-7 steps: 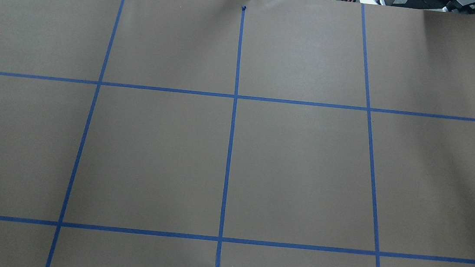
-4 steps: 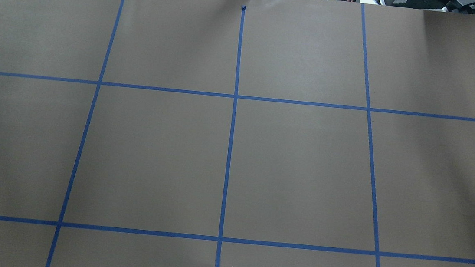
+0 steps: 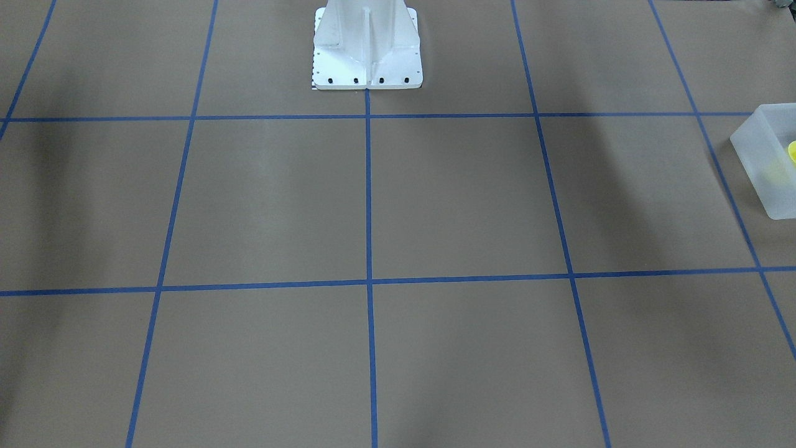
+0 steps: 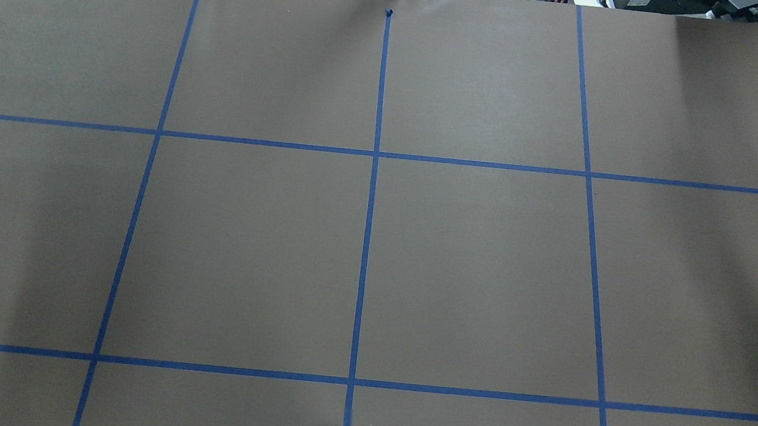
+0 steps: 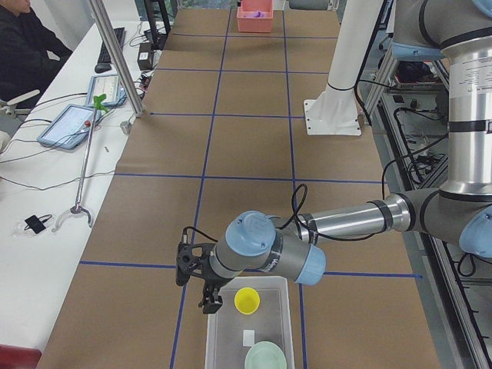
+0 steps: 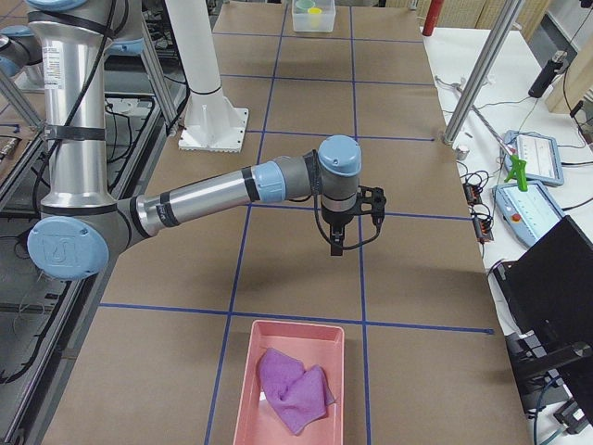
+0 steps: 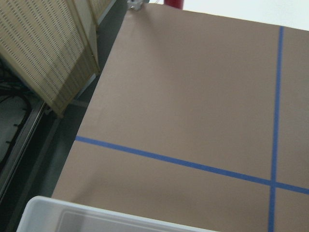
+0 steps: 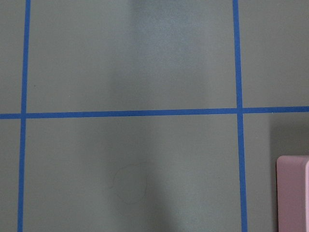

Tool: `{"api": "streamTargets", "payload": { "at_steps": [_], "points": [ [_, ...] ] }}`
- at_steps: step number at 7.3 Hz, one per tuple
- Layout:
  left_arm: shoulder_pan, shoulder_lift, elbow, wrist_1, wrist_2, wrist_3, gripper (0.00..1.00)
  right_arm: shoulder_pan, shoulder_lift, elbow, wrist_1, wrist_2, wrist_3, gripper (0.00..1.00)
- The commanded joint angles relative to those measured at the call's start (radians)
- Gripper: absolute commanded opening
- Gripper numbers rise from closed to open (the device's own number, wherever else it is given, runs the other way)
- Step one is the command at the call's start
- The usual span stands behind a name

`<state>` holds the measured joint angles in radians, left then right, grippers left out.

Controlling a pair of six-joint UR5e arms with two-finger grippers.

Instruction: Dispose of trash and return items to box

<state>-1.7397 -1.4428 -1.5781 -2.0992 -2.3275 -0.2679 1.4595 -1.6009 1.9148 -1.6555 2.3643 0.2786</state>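
Exterior left view: the frosted, translucent white rectangular plastic bin point(image 5: 211, 342) is seen at the bottom centre of the frame, on the brown paper-covered table point(image 5: 246, 146) marked with blue tape lines. The small bright-yellow tapered plastic cup point(image 5: 247, 300) is found upright inside the bin, at its upper end, and the squat pale-green round bowl point(image 5: 265, 358) is seen inside at the lower end, apart from the cup. The left gripper point(image 5: 211, 305) is held pointing down at the bin's upper left corner, just beside the cup; its fingers are wide apart, and the bin is not touched.

From the exterior right camera, the right gripper point(image 6: 336, 248) is held pointing down above bare paper near the frame's centre, and its fingers are wide apart too. A pink rectangular plastic tray point(image 6: 243, 389) is seen at the bottom centre with a crumpled purple cloth point(image 6: 295, 387) lying in it. The white metal pedestal base point(image 6: 213, 125) is seen at the upper left.
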Motion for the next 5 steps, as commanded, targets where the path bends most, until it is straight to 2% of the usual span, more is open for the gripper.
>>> {"api": "streamTargets", "payload": {
  "at_steps": [1, 3, 5],
  "points": [
    [0.130, -0.007, -0.121, 0.149, -0.053, -0.011, 0.98, 0.016, -0.005, -0.066, 0.000, -0.005, -0.018, 1.00],
    [0.183, -0.008, -0.195, 0.260, -0.056, -0.019, 0.98, 0.044, -0.007, -0.091, -0.001, -0.002, -0.032, 1.00],
    [0.187, 0.004, -0.186, 0.254, -0.056, -0.017, 0.98, 0.062, -0.036, -0.092, 0.000, 0.003, -0.039, 1.00]
  ]
}}
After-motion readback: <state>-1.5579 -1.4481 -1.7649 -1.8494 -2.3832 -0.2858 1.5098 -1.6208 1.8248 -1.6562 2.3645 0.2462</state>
